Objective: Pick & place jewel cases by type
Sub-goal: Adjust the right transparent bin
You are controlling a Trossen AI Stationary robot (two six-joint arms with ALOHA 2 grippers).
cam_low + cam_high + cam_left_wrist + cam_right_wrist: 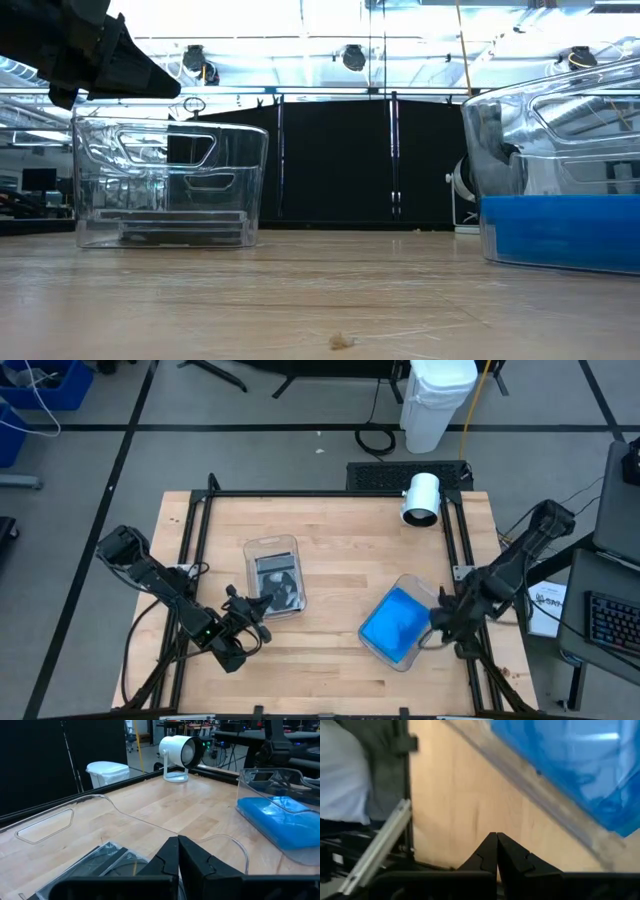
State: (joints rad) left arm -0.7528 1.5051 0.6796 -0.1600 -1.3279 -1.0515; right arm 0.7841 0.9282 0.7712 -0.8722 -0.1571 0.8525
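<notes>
Both arms are matt black, built of slim tube-like links joined by chunkier, rounded joint housings. Thin black cables run in loops along the left arm and the right arm. The left gripper ends in two dark, wedge-shaped jaws with angular, faceted faces that taper to a narrow tip, rising from a broad flat black bar. The right gripper has the same pair of black tapered jaws on the same kind of bar.

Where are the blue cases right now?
In the high view, the blue jewel cases lie inside the clear tub on the table's right side, beside the right gripper.
</notes>
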